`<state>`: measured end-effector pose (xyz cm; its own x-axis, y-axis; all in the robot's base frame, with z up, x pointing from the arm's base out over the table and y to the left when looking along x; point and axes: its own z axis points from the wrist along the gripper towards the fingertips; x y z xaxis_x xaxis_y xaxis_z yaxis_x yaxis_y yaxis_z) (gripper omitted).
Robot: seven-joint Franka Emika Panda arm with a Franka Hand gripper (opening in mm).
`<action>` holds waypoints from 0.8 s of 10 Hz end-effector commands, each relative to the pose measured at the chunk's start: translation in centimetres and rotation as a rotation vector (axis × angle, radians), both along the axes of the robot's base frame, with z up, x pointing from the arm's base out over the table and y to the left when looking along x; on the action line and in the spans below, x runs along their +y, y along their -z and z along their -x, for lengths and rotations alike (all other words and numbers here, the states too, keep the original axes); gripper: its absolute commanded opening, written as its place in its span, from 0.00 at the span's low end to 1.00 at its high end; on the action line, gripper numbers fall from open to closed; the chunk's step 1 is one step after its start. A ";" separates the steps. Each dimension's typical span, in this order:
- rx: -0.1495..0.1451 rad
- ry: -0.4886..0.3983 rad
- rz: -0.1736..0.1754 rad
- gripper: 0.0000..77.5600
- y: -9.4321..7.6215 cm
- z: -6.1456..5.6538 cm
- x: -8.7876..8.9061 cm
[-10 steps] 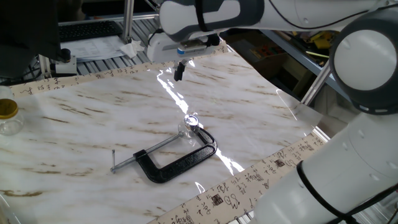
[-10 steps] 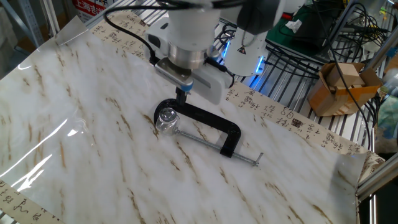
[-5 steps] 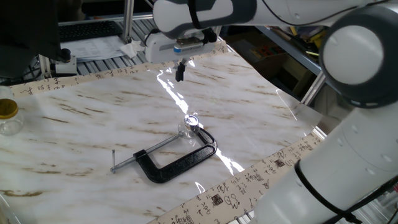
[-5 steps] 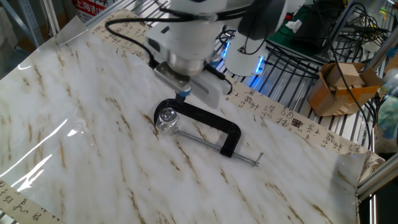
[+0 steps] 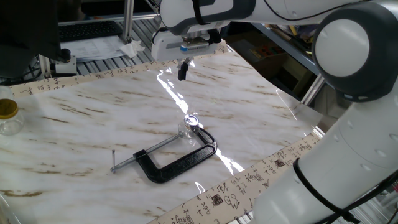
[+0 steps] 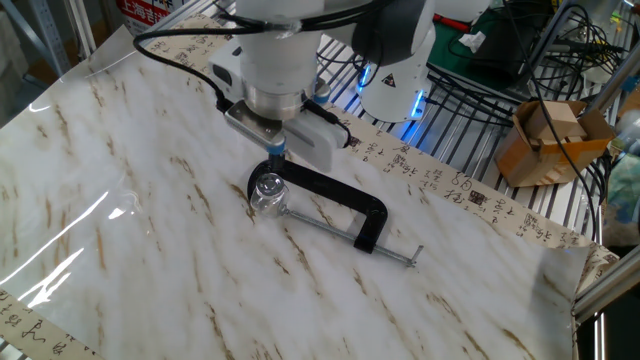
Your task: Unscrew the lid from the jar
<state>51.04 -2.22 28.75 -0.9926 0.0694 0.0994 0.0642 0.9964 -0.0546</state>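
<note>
Approach is the step in hand, I judge; gripper (image 5: 182, 73) is hanging above the marble-patterned table (image 5: 93, 124), fingers looking pressed together and holding nothing; tiny clear jar (image 6: 268, 196) is sitting against the black C-clamp (image 5: 180, 162), its glinting round lid (image 5: 191, 119) apparently on; next move is calling for parting the fingers and descending squarely over it

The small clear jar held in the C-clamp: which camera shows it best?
The other fixed view shows the jar larger, with its round lid seen from above, beside the black C-clamp. One fixed view shows the jar smaller, mostly as a glint, though nothing blocks it; the gripper hangs well above.
</note>
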 end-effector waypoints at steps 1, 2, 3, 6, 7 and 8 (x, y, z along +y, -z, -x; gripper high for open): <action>-0.002 0.007 -0.001 0.00 -0.1 -0.1 -0.1; 0.001 0.012 -0.002 0.00 0.0 -0.1 -0.1; 0.000 0.011 -0.014 0.00 0.1 -0.1 0.0; -0.004 0.032 -0.028 0.00 0.2 0.0 0.0; -0.005 0.038 -0.024 0.00 0.2 0.0 0.0; -0.006 0.036 -0.023 0.00 0.2 0.0 0.0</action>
